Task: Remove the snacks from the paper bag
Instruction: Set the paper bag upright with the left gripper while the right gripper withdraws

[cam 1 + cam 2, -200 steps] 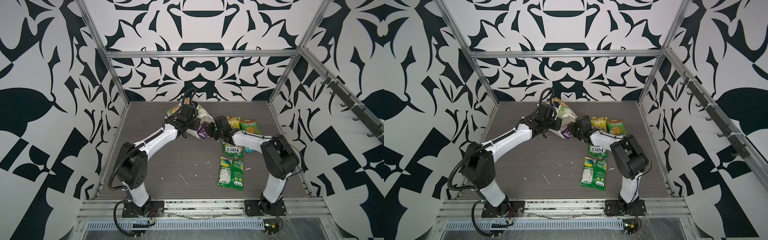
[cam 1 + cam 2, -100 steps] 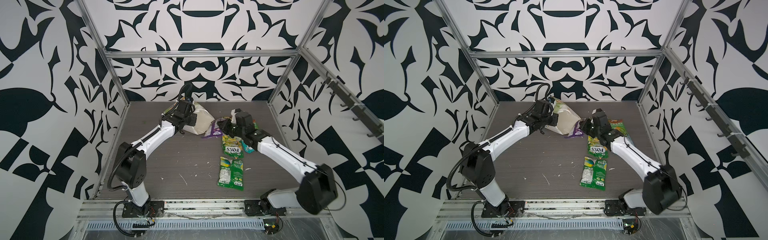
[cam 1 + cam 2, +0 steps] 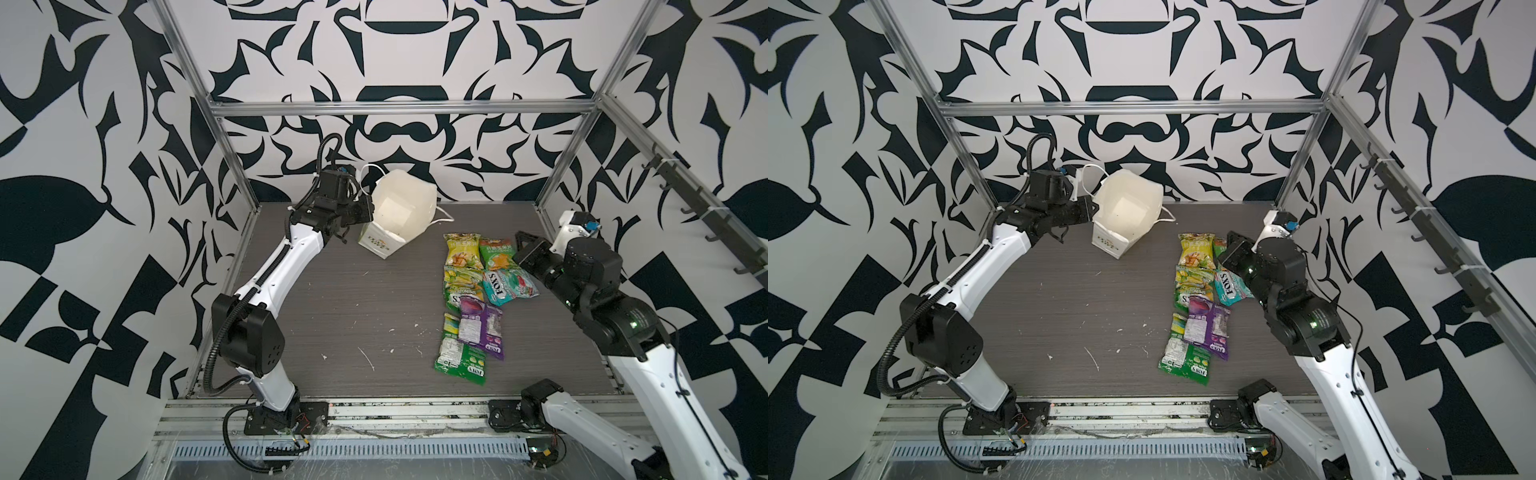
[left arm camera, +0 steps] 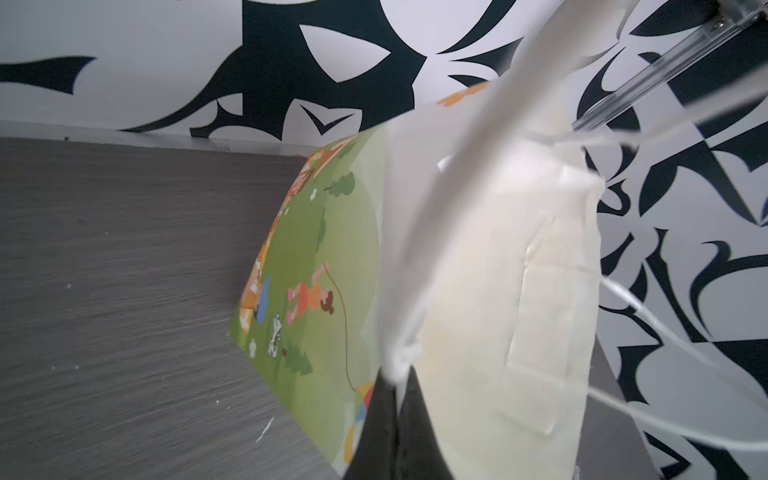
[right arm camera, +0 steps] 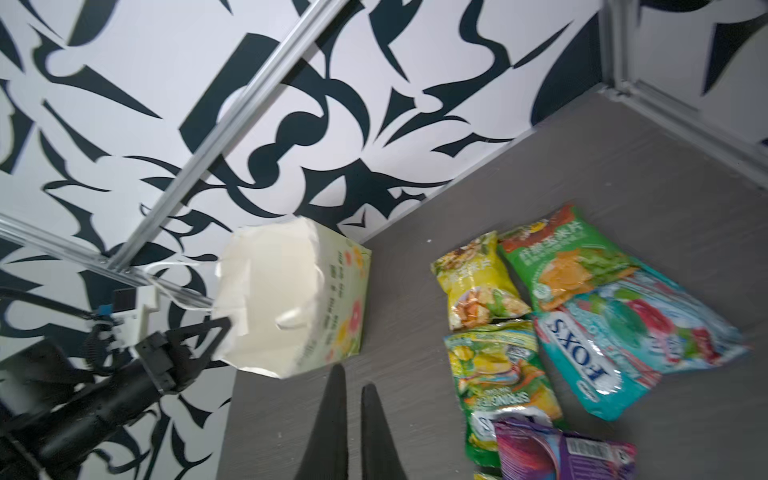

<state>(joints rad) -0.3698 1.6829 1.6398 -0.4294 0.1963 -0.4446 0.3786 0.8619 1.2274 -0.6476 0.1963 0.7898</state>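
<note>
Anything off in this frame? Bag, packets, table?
The paper bag sits tilted, not upright, its rim pinched by the left gripper; inside looks empty. The purple packet lies askew, overlapping a green packet. White flecks dot the table. Nothing looks torn or spilled.

"FOX'S" on teal packet (image 3: 509, 287)
</note>
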